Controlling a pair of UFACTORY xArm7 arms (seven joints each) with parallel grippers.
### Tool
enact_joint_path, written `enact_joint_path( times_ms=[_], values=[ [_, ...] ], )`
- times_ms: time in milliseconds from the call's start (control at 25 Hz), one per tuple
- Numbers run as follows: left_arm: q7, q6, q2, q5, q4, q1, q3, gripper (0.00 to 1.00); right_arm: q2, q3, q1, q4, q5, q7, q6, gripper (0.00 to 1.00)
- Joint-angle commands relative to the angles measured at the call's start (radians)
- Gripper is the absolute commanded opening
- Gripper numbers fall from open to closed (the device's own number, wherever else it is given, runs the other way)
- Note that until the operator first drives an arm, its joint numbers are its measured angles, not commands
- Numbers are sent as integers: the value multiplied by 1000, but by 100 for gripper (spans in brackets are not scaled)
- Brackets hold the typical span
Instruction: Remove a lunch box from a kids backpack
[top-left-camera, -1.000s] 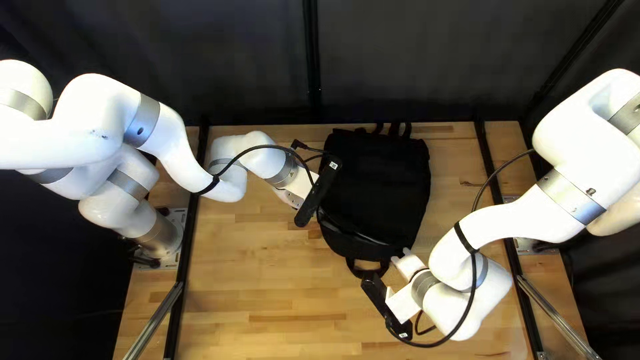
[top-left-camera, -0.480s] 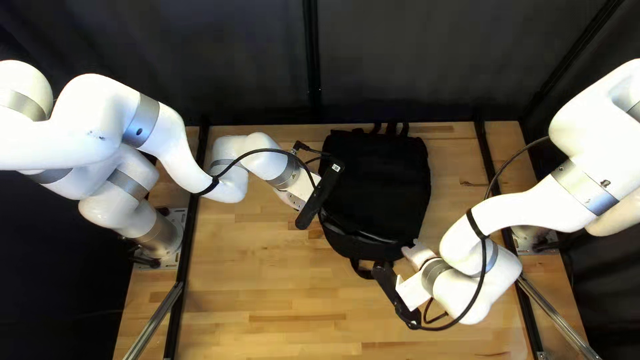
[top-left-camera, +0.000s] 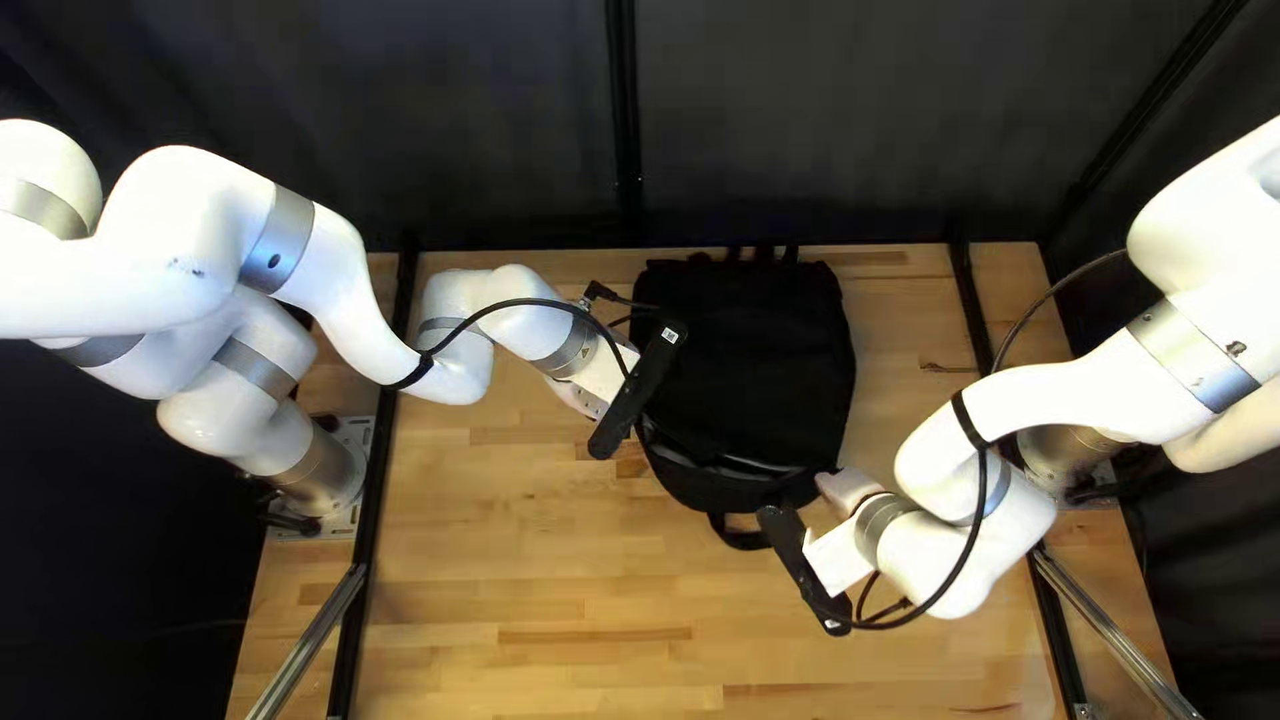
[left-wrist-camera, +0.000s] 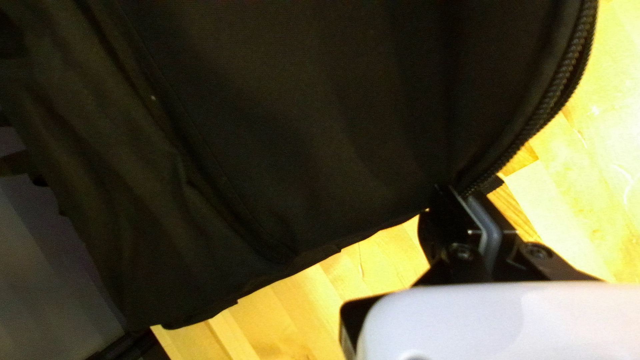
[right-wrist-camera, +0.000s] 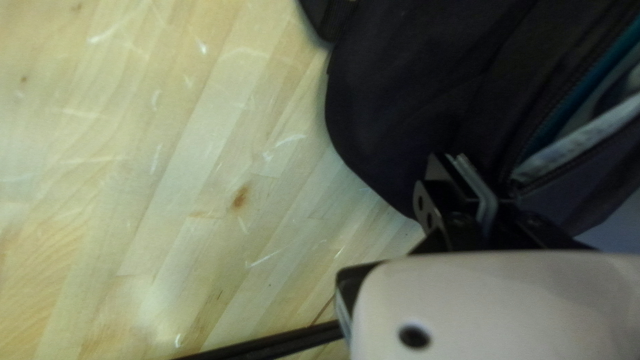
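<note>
Wood (right-wrist-camera: 200, 133) is underlying the backpack (top-left-camera: 754, 360) ahead of the left gripper (left-wrist-camera: 460, 191), which is grasping its edge, ideally bracing it. Clenching beside the zipper (right-wrist-camera: 580, 162), catch indiscernible, the right gripper (right-wrist-camera: 453, 159) is best following its line; the lunch box is presumably hiding inside.

the black backpack (top-left-camera: 754, 360) is looking like dull cloth, and its zipper (left-wrist-camera: 557, 90) is looking bumpy. the wood table (top-left-camera: 534, 574) is looking smooth and shiny. the white arms (top-left-camera: 160, 267) are shining like smooth plastic, and their gray bands (top-left-camera: 278, 240) are looking like metal.
</note>
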Motion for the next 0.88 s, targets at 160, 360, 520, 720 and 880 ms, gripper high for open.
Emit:
enact_joint_path(
  times_ms=[160,360,520,720,880],
  values=[
    [5,5,-5,-1,2,0,2,0,-57,-23,-17,-53,8,-42,-34,0],
    [13,4,-4,-6,3,-2,7,0,-90,-44,-32,-86,7,-82,-61,0],
    [13,4,-6,-6,2,-1,7,0,-125,-62,-43,-129,-3,-105,-100,0],
    [3,0,-9,7,-4,6,1,0,-158,-65,-38,-153,3,-134,-107,0],
    [1,2,-8,7,-2,5,0,0,-170,-59,-27,-157,12,-157,-100,0]
  ],
)
